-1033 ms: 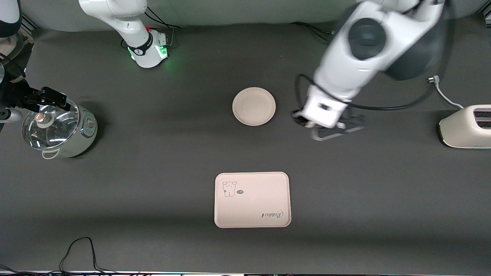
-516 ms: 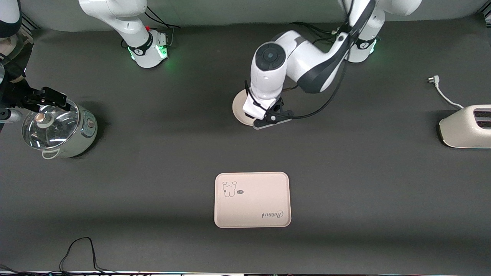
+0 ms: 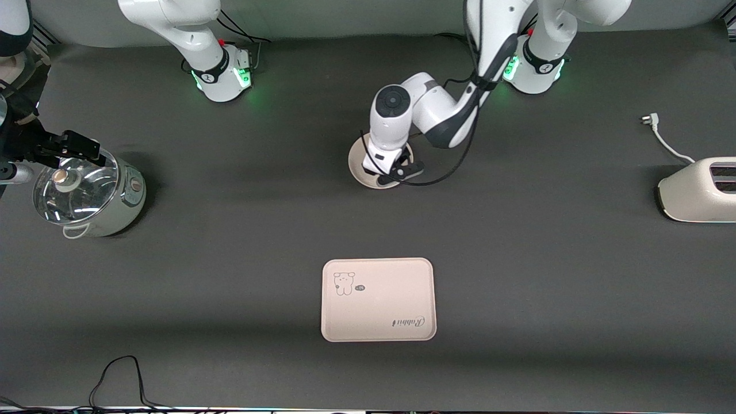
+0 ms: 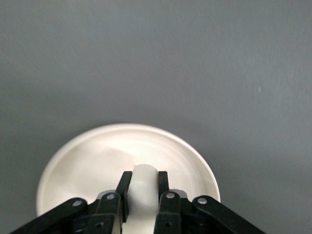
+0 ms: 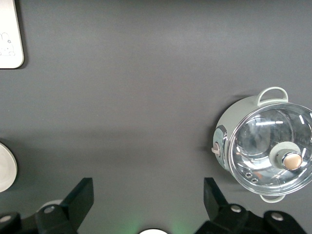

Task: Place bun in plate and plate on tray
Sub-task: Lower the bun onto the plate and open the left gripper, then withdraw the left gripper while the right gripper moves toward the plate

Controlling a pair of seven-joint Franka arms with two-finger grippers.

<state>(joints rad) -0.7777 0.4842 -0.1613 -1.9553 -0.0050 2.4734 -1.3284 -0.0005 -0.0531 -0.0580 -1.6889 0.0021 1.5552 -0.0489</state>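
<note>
So the bun (image 4: 143,187) is clamped between the fingers (image 4: 124,191) of the left gripper (image 4: 143,195), which are squeezed in tight on either side of it with only a sliver of off-white lump showing between the black pads. In the left wrist view, the bun's rounded end is seen poking out just past the fingertips. The plate (image 4: 97,156) is directly under the gripper, so the bun is held right over the plate's shallow middle; whether it's actually touching the plate can't be told.

From the front camera, the left gripper (image 3: 391,172) is seen hanging low over the plate (image 3: 357,167), covering most of it, with only a crescent of rim left showing toward the right arm's end of the table. The bun itself is hidden there by the wrist.

The tray (image 3: 378,299) with the little bear drawing is sitting well apart from that gripper, nearer to the front camera than the plate, and nothing is on it.

The right gripper (image 5: 148,204) is parked up high with its fingers spread wide and nothing between them, near a glass-lidded pot (image 5: 265,151) at the right arm's end of the table. A toaster (image 3: 698,190) is sat at the left arm's end.
</note>
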